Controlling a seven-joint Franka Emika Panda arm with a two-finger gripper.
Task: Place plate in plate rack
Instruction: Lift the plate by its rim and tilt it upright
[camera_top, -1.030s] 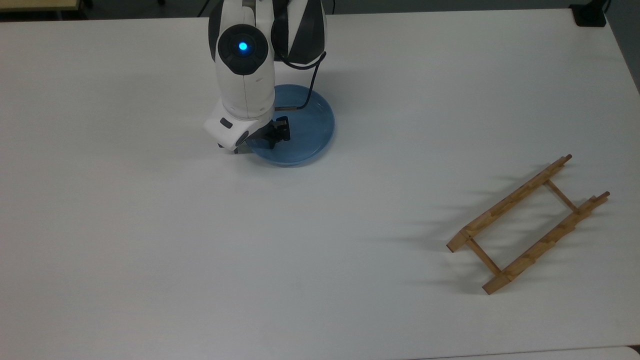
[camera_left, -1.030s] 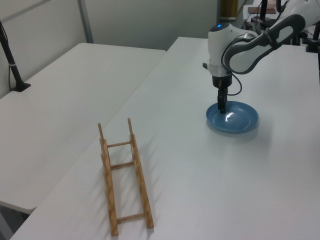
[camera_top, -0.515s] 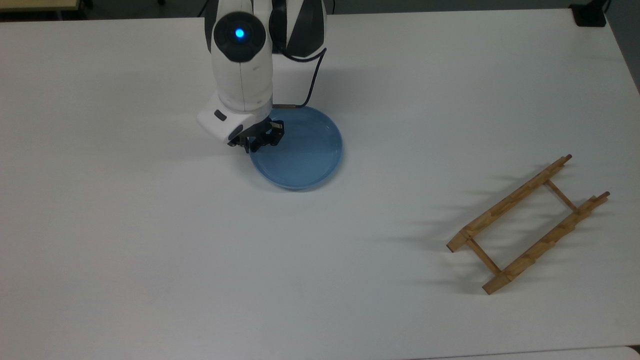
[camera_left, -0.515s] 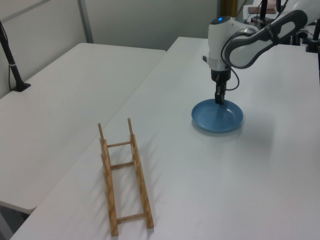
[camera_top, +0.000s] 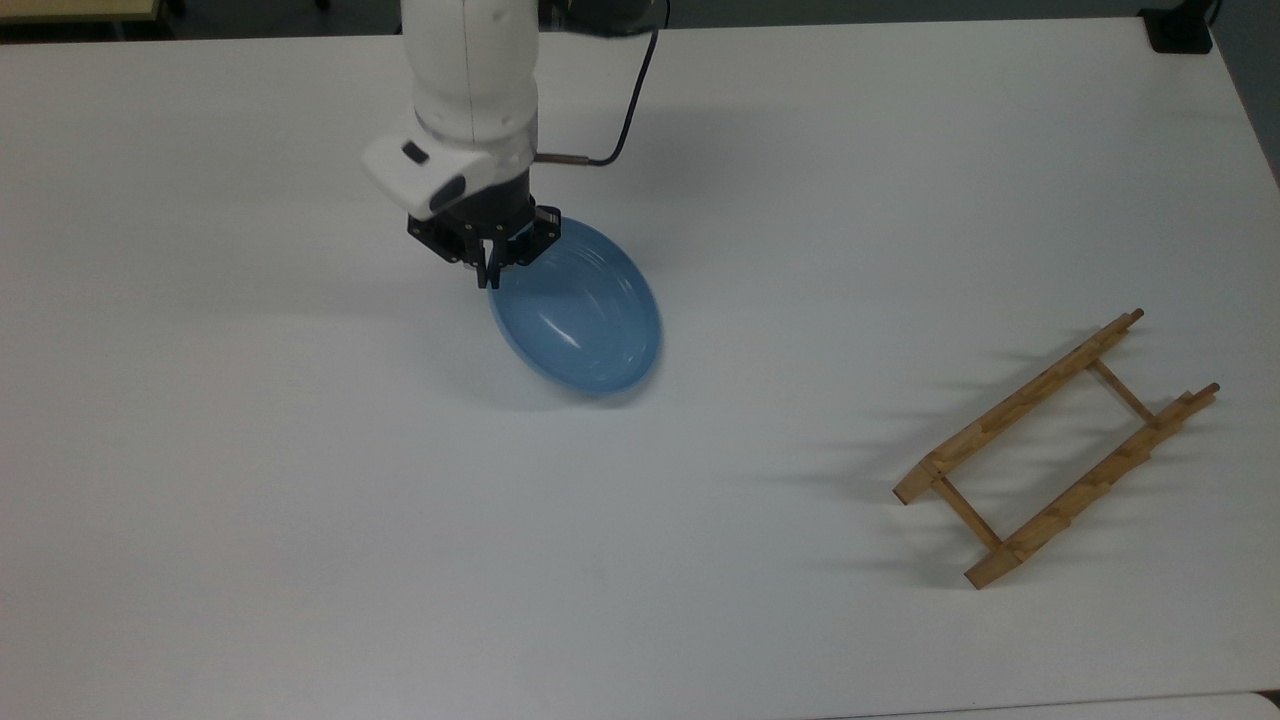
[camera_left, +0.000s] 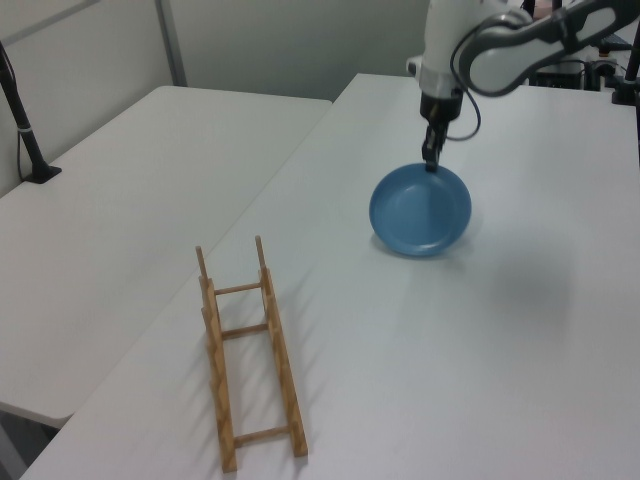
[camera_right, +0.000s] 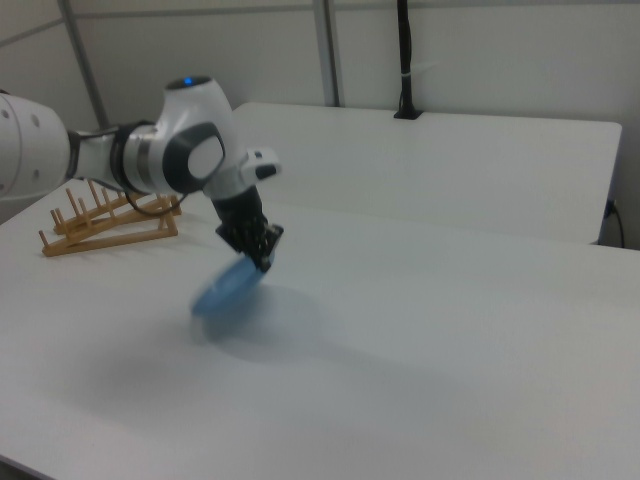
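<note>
The arm (camera_top: 470, 90) runs off the top view's upper edge. In the right view the plate (camera_right: 228, 286) is smeared with blur, and the arm covers part of the plate rack (camera_right: 100, 228).

The top view looked straight down on the table (camera_top: 300, 500); left and right views faced it obliquely from opposite ends.

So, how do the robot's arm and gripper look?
The arm has glossy white shells with dark grey joint sections and a small blue light on top. A thin black cable loops beside the wrist. The gripper is black, below a white block.
</note>
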